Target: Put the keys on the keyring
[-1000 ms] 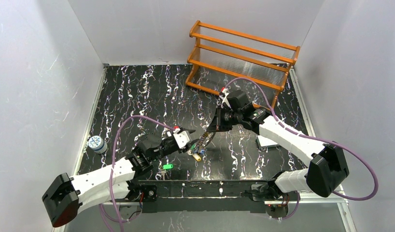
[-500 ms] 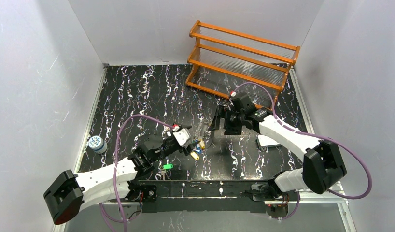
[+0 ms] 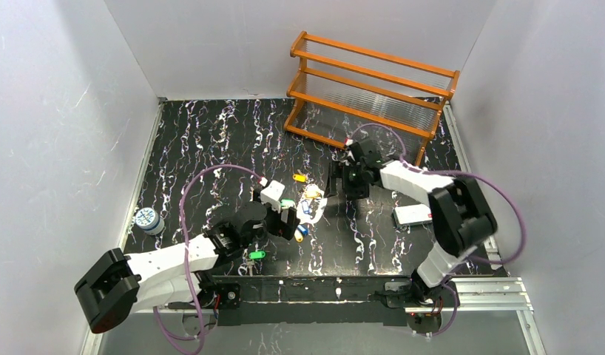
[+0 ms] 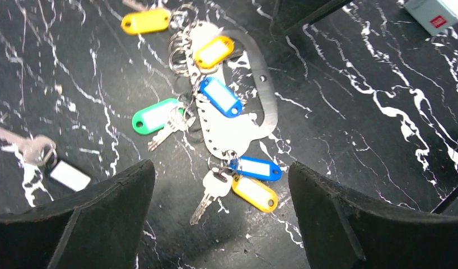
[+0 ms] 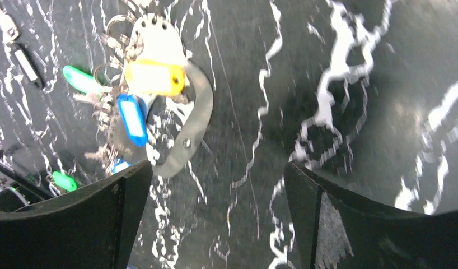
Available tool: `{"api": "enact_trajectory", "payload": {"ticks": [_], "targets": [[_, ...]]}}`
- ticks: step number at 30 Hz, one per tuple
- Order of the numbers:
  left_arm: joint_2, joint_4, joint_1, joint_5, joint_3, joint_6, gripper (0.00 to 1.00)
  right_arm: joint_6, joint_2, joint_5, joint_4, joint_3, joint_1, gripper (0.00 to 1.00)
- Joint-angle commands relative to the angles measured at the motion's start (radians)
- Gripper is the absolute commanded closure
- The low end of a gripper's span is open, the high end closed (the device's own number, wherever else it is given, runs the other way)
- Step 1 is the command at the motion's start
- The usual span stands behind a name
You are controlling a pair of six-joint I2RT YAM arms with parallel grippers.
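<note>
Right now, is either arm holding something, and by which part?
Nothing is held. Both pairs of jaws stand open; the keyring lies on the table.

Behind and left, the surface is open for passing. The orange rack closes the back right. Between the left hand and right hand lies the keyring, little room there.

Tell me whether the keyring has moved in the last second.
Yes. The keyring has shifted slightly toward the orange rack and now lies loose on the table.
</note>
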State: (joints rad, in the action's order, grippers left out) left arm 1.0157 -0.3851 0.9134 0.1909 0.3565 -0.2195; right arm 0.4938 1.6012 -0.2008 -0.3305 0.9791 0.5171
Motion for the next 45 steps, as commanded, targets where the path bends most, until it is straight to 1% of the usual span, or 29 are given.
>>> {"api": "enact_trajectory", "payload": {"ticks": [1, 3, 6, 9, 11, 12, 14, 15, 17, 18, 20, 21, 22, 23, 25, 27, 29, 31, 33, 35, 37, 38, 41, 45], "targets": [[0.016, 0.133, -0.007, 0.091, 0.052, -0.160, 0.13, -0.079, 0.146, -0.099, 0.101, 0.140, 0.000, 0.08], [0.020, 0.159, -0.023, 0.090, 0.052, -0.198, 0.13, -0.109, 0.219, -0.118, 0.114, 0.189, 0.000, 0.14], [0.020, 0.153, -0.070, 0.022, 0.031, -0.245, 0.15, -0.132, 0.293, -0.151, 0.122, 0.219, 0.003, 0.19], [0.025, 0.126, -0.149, -0.090, 0.003, -0.299, 0.16, -0.134, 0.304, -0.188, 0.166, 0.164, 0.007, 0.20], [0.035, 0.094, -0.214, -0.162, -0.017, -0.342, 0.19, -0.130, 0.302, -0.218, 0.181, 0.121, 0.024, 0.24], [0.042, 0.085, -0.234, -0.187, -0.023, -0.358, 0.20, -0.126, 0.298, -0.237, 0.181, 0.098, 0.035, 0.28], [0.057, 0.089, -0.254, -0.225, -0.022, -0.382, 0.21, -0.111, 0.279, -0.273, 0.189, 0.022, 0.066, 0.34], [0.066, 0.092, -0.257, -0.238, -0.019, -0.388, 0.23, -0.096, 0.262, -0.296, 0.207, -0.017, 0.086, 0.39], [0.088, 0.111, -0.259, -0.248, -0.010, -0.401, 0.28, -0.047, 0.214, -0.343, 0.238, -0.094, 0.128, 0.57], [0.100, 0.118, -0.259, -0.255, -0.007, -0.408, 0.30, -0.011, 0.188, -0.377, 0.274, -0.132, 0.150, 0.61], [0.120, 0.127, -0.260, -0.266, -0.007, -0.423, 0.33, 0.067, 0.139, -0.485, 0.387, -0.209, 0.188, 0.62], [0.125, 0.128, -0.259, -0.269, -0.011, -0.431, 0.33, 0.111, 0.118, -0.537, 0.436, -0.234, 0.196, 0.60], [0.124, 0.132, -0.259, -0.265, -0.017, -0.438, 0.33, 0.131, 0.094, -0.572, 0.465, -0.249, 0.196, 0.58], [0.118, 0.141, -0.258, -0.255, -0.021, -0.445, 0.33, 0.130, 0.064, -0.576, 0.465, -0.249, 0.190, 0.53], [0.096, 0.172, -0.259, -0.228, -0.022, -0.455, 0.33, 0.095, 0.009, -0.521, 0.409, -0.215, 0.162, 0.47], [0.063, 0.221, -0.259, -0.206, -0.015, -0.457, 0.33, 0.039, -0.023, -0.446, 0.345, -0.157, 0.126, 0.45], [0.023, 0.288, -0.259, -0.148, 0.000, -0.452, 0.35, -0.024, -0.015, -0.353, 0.287, -0.086, 0.117, 0.45], [-0.022, 0.353, -0.258, -0.113, 0.014, -0.452, 0.37, -0.082, 0.039, -0.291, 0.227, 0.005, 0.116, 0.45], [-0.062, 0.403, -0.259, -0.105, 0.015, -0.459, 0.40, -0.121, 0.113, -0.273, 0.181, 0.113, 0.116, 0.46], [-0.085, 0.420, -0.258, -0.136, 0.003, -0.479, 0.50, -0.137, 0.190, -0.277, 0.161, 0.194, 0.116, 0.48], [-0.087, 0.402, -0.258, -0.184, -0.016, -0.523, 0.59, -0.150, 0.265, -0.296, 0.139, 0.265, 0.118, 0.49], [-0.084, 0.391, -0.256, -0.232, -0.031, -0.542, 0.63, -0.160, 0.301, -0.304, 0.128, 0.299, 0.121, 0.49], [-0.081, 0.297, -0.249, -0.297, -0.098, -0.605, 0.67, -0.188, 0.417, -0.323, 0.082, 0.389, 0.130, 0.51], [-0.036, 0.231, -0.242, -0.295, -0.159, -0.636, 0.67, -0.205, 0.523, -0.310, 0.008, 0.470, 0.143, 0.60]]}}
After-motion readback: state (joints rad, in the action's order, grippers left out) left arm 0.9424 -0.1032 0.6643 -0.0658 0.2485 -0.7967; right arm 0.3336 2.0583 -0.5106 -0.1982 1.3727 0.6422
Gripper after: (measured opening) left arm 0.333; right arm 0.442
